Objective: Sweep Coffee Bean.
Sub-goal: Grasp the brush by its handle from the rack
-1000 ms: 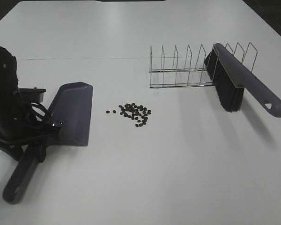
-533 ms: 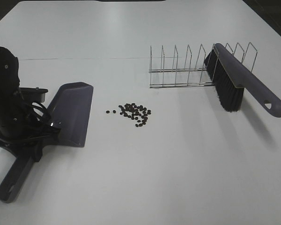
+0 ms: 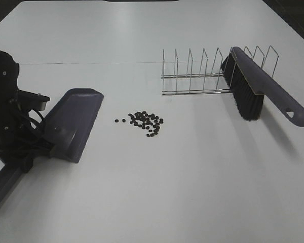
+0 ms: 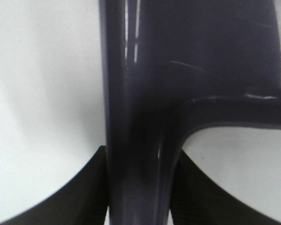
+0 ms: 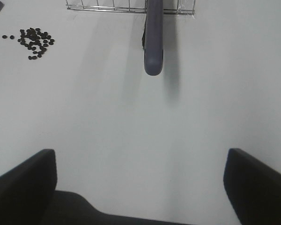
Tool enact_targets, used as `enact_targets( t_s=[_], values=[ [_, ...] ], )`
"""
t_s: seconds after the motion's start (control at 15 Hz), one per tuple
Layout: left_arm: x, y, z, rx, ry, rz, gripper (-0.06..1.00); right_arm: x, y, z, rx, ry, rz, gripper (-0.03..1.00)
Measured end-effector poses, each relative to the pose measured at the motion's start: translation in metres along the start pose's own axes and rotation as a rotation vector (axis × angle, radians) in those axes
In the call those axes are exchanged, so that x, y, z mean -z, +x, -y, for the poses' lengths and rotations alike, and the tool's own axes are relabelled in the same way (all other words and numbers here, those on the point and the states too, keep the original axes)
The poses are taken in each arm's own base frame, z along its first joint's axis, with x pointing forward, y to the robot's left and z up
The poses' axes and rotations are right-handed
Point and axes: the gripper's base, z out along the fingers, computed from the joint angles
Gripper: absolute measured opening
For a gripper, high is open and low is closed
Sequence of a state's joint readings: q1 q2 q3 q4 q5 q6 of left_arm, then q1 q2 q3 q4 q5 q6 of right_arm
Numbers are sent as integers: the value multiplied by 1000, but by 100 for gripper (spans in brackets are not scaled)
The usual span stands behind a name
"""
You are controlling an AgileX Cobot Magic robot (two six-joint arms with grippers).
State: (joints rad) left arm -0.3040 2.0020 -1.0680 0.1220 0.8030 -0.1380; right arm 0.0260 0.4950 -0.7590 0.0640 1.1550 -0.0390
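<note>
**While the left tool (image 4: 138,197) clamps the dustpan (image 3: 73,121), the coffee beans lie loose**

We find them on bare desk (image 3: 192,177) between the dustpan's lip and the wire rack (image 3: 192,76) holding the brush (image 3: 251,91). Our right tool (image 5: 140,187) gapes wide.

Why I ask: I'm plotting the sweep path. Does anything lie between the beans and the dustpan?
Nothing visible does. Only bare table lies between the beans and the dustpan; the brush and rack sit on the beans' other side.

Glossy plastic dustpan (image 3: 71,124), wire rack (image 3: 197,76)
</note>
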Motion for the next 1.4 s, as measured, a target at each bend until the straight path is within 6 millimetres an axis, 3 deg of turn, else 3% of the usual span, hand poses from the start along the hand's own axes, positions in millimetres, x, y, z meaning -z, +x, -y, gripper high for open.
enact_targets(
  t_s=[0.2, 0.4, 0.67, 0.73, 1.13, 1.4],
  values=[
    [0, 0, 0, -22, 0, -3, 33, -29, -67, 2, -5, -6, -160, 80],
    [0, 0, 0, -32, 0, -4, 33, -64, -110, 5, 20, -11, -252, 79],
    [0, 0, 0, -31, 0, -5, 33, -134, -165, 9, 82, -39, -366, 77],
    [0, 0, 0, -31, 1, -5, 33, -160, -177, 9, 111, -68, -398, 77],
    [0, 1, 0, -29, 2, -6, 33, -245, -206, 12, 166, -108, -472, 77],
    [0, 1, 0, -29, 2, -6, 33, -308, -204, 16, 162, -119, -519, 77]
  ],
)
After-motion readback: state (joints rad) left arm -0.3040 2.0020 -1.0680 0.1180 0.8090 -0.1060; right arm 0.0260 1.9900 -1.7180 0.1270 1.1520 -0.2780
